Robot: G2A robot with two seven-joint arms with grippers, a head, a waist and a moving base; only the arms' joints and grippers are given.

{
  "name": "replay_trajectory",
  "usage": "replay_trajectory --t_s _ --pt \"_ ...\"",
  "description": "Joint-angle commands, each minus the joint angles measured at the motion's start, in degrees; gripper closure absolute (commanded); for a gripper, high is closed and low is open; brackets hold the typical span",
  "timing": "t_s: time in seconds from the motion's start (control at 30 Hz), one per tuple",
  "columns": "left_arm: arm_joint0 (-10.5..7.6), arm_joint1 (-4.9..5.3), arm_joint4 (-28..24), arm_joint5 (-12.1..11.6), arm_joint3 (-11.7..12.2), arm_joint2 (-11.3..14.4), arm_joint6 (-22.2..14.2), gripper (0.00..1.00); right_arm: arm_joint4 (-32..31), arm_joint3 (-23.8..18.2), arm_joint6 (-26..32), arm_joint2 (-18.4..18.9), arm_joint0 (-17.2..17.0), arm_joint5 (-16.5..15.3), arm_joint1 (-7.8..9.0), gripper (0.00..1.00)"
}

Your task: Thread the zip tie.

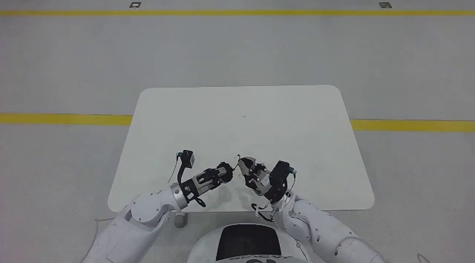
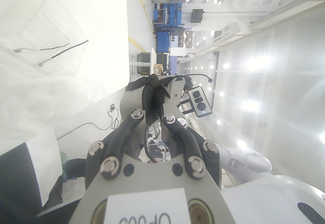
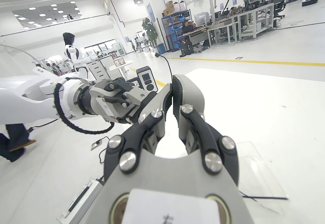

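A thin black zip tie (image 1: 237,160) is held up between my two grippers above the table's near edge. My right gripper (image 3: 172,93) is shut on it, and the strap (image 3: 166,62) curves up from the fingertips to its free head. My left gripper (image 2: 152,98) is shut on the strap, a short gap away from the right one. A black strand runs back from its pads toward the palm, and past them the strap (image 2: 200,75) sticks out. From above, a small gap parts the left gripper (image 1: 225,170) and the right gripper (image 1: 243,165).
A clear plastic tray (image 2: 50,32) holding spare black zip ties lies on the white table (image 1: 245,114), close under the right arm; its wall (image 3: 256,159) shows beside my right gripper. The table's far half offers free room.
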Motion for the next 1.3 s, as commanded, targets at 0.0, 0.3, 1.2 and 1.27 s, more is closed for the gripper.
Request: replay_trajectory --t_s 0.0,0.3,1.2,1.27 --pt "0.0 0.0 0.0 0.0 0.0 0.0 0.0 1.0 0.3 -0.2 0.4 -0.4 0.0 0.0 0.04 1.0" --pt "0.0 0.0 0.0 0.0 0.0 0.0 0.0 1.0 1.9 0.4 0.8 -2.1 1.0 0.0 0.06 1.0" --pt "0.0 0.0 0.0 0.0 0.0 0.0 0.0 1.0 6.0 -2.3 -1.8 -3.9 -0.1 0.0 3.92 0.0" --pt "0.0 0.0 0.0 0.0 0.0 0.0 0.0 1.0 6.0 -2.3 -1.8 -3.9 -0.1 0.0 3.92 0.0"
